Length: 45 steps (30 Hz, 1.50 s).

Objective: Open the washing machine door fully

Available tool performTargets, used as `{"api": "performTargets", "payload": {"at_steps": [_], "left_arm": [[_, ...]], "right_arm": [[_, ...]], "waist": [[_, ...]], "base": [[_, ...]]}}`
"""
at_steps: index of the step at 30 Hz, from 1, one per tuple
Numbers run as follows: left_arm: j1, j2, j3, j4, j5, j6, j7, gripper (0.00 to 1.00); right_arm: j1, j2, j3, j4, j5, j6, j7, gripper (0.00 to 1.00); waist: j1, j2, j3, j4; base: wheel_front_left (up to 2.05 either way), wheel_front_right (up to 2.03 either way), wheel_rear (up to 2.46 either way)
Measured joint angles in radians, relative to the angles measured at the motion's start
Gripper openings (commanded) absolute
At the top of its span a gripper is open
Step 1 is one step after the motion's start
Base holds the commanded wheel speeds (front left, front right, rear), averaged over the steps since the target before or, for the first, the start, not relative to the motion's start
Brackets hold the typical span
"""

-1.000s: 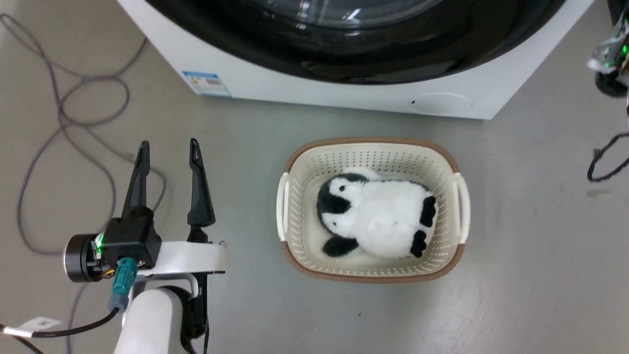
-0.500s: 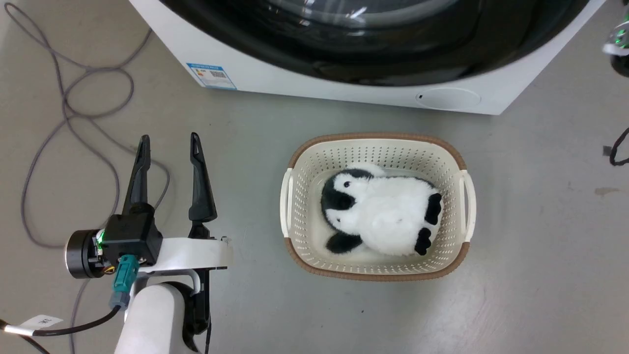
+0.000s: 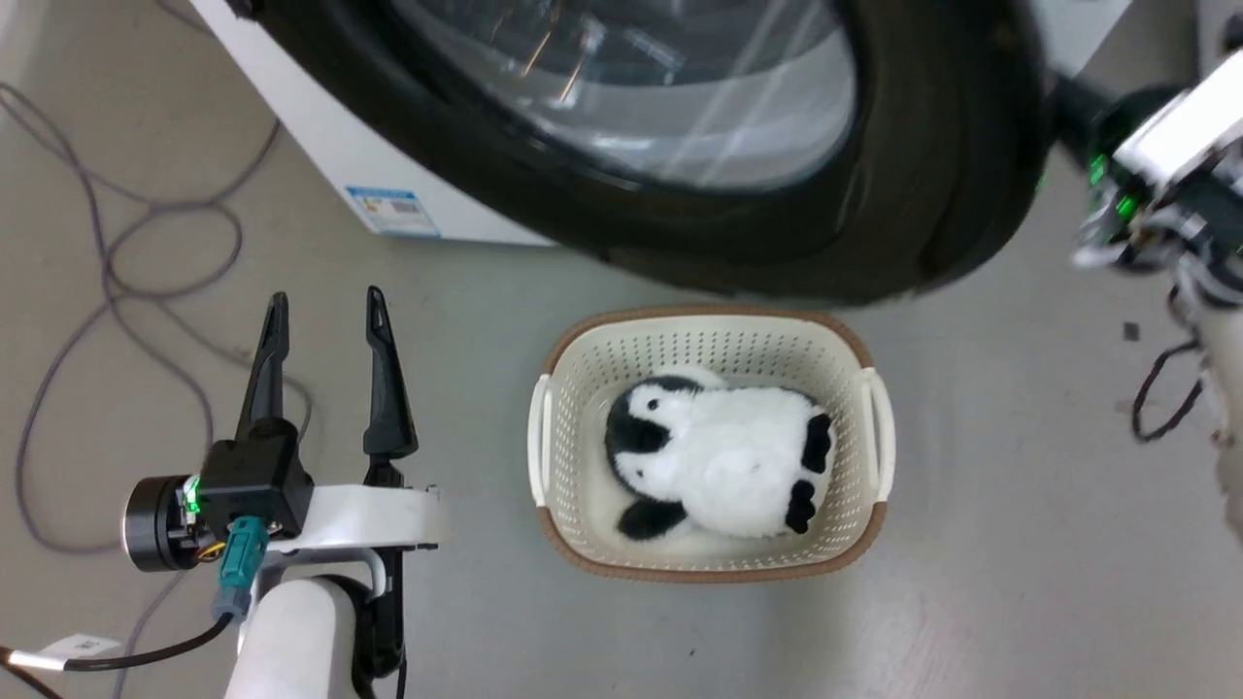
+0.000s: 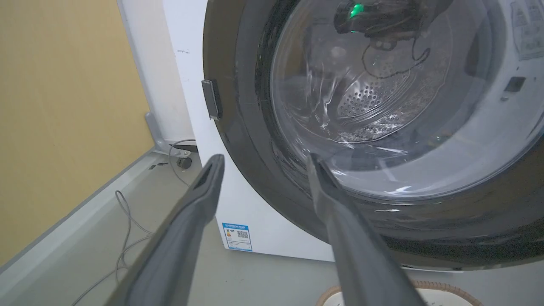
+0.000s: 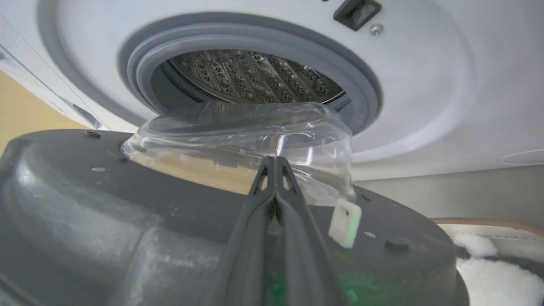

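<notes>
The washing machine door [image 3: 932, 194] has swung out — right pincer [image 5: 275, 159] together, left pincer [image 3: 326, 295] apart.

Washing machine door [image 3: 660, 136] top beyond frame

The washing machine door [image 3: 932, 194] had swung out from the front of the washing machine [image 3: 330, 146], where a second before it lay flush. Its lower rim now overhung the floor as far as the far rim of the basket [image 3: 704, 325]. The right gripper [image 5: 275, 168], previously a glimpse at the picture's edge, had come in beside the door's free edge, fingers together, apparently against its inner face; blur prevented certainty. The head camera had also shifted.
</notes>
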Motion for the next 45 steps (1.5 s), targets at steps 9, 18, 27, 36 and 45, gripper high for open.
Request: {"api": "performTargets", "payload": {"at_steps": [9, 18, 27, 36, 45], "left_arm": [[0.047, 0.0, 0.029, 0.016, 0.015, -0.018, 0.0, 1.0], [0.099, 0.0, 0.035, 0.04, 0.021, -0.031, 0.0, 1.0], [0.141, 0.0, 0.027, 0.063, 0.021, -0.035, 0.0, 1.0], [0.177, 0.0, 0.022, 0.09, 0.021, -0.038, 0.0, 1.0], [0.195, 0.0, 0.02, 0.1, 0.021, -0.048, 0.0, 1.0]], "right_arm": [[0.128, 0.021, 0.077, -0.117, 0.007, 0.0, 0.085, 0.0], [0.29, 0.046, 0.107, -0.246, 0.057, 0.0, 0.127, 0.0], [0.439, 0.082, 0.145, -0.361, 0.088, 0.0, 0.156, 0.0], [0.567, 0.147, 0.2, -0.414, 0.1, 0.0, 0.172, 0.0], [0.657, 0.206, 0.245, -0.449, 0.107, 0.0, 0.179, 0.0]], "waist": [[0.0, 0.0, -0.073, -0.032], [-0.0002, 0.0, -0.153, -0.042], [-0.0002, 0.0, -0.217, -0.043], [-0.0003, 0.0, -0.278, -0.034], [-0.0002, 0.0, -0.309, -0.024]], "base": [[0.0, 0.0, 0.0], [0.0, 0.0, 0.0], [0.0, 0.0, 0.0], [0.0, 0.0, 0.0], [0.0, 0.0, 0.0]]}}
